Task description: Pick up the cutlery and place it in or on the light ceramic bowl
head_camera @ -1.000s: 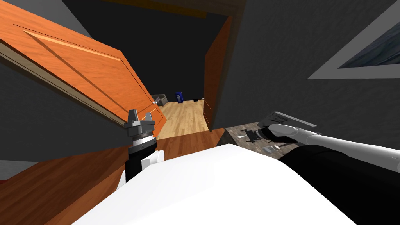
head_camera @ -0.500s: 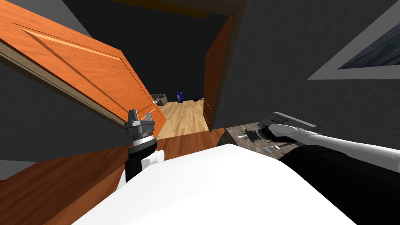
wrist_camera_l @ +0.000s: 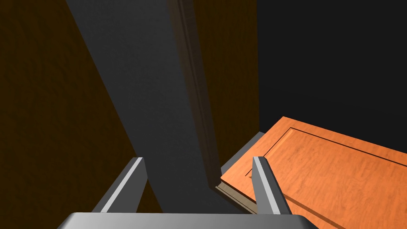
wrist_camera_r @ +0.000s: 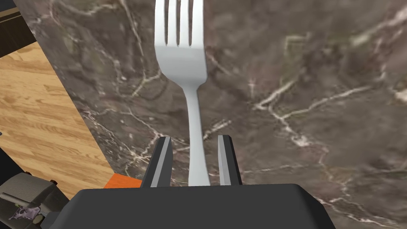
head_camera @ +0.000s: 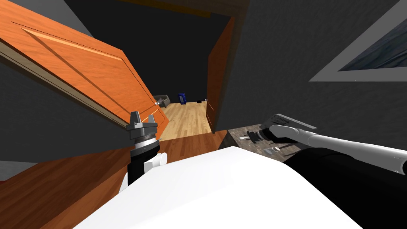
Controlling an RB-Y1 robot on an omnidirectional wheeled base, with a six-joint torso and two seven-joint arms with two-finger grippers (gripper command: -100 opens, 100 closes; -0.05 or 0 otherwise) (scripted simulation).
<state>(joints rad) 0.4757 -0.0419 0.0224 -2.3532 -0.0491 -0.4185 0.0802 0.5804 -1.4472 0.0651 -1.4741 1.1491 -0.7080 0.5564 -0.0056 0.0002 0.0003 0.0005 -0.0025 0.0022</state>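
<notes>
While the robot stood beside a dark stone counter point(wrist_camera_r: 318, 79), its right gripper point(wrist_camera_r: 194, 139) was around the fork point(wrist_camera_r: 181, 59). The two thin fingers point(wrist_camera_r: 161, 163) stood close together, one on each side of the fork's thin handle. A clear gap showed on either side. The handle ran straight out from between them, and the wide part with the prongs was well past the fingertips. The tips of the prongs went off the edge of the right wrist view. The fork was pale grey and plain.

Under the fork and the fingers lay the counter, brown and grey with thin white veins. I could not tell if the fork touched the stone or hung just over it. Off to one side of the fingers the counter ended, and a light wood floor point(wrist_camera_r: 35, 119) showed past its edge.

In the head view, a small pale thing point(head_camera: 274, 150) sat on the counter beside the right arm, back behind the fingers. It was too small to say what it was.

The left gripper point(head_camera: 142, 118) was held up, well apart from the counter, pointing up. Its fingers were wide apart with nothing between them. Past them stood a big orange door point(wrist_camera_l: 338, 167).
</notes>
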